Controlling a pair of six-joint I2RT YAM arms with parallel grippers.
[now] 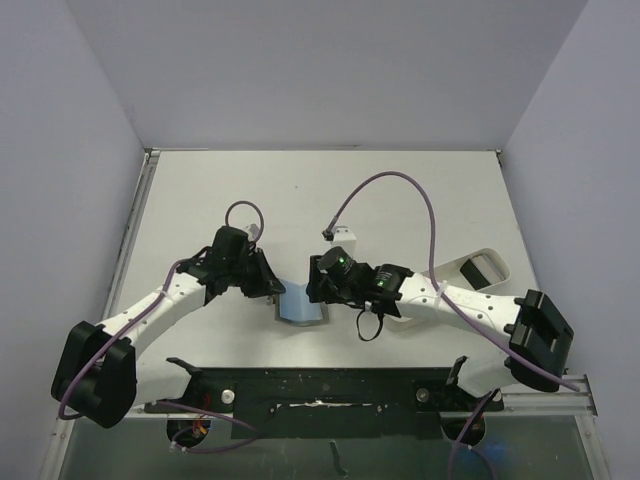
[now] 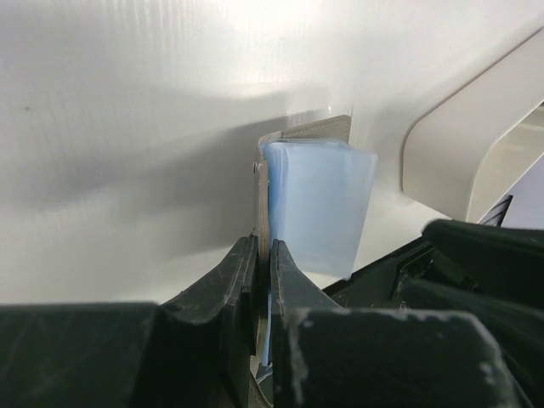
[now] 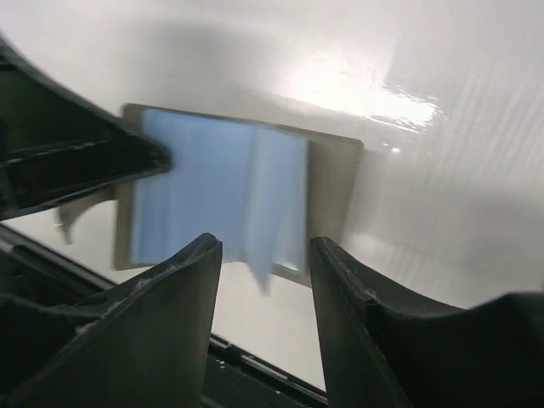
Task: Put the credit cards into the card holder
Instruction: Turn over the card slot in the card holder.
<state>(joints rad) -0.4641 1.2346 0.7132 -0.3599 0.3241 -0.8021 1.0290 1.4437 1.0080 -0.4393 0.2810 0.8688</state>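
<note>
Left wrist view: left gripper (image 2: 263, 248) fingers pressed together on the near grey edge of the card holder (image 2: 319, 204), blue lining facing the camera.
Card holder place: held up partly open by the left gripper, between the two grippers, just ahead of the arm bases.
Right gripper (image 3: 265, 245): right over the blue lining, fingers moderately apart, nothing between them.
Credit cards: none seen at the card holder or in either gripper. A dark patch (image 1: 487, 268) in the white tray (image 1: 465, 258) farther right might be them, too small to tell.
Step in hand: my read is that the right arm is working at the open card holder with no card, either spreading a pocket or about to go for a card.
Doing it well: hold the left pinch firm so the card holder can't slide or fold shut. Bring the right fingers in low, in line with the pocket mouth. The lining looks thin and floppy and will likely buckle if pushed end-on.
Only in left wrist view: the pinch itself, tight on the edge.
Only in right wrist view: the layered pockets and the gap between the right fingers, though blurred.
Only in top view: both arms at once, tray well apart from the card holder.
</note>
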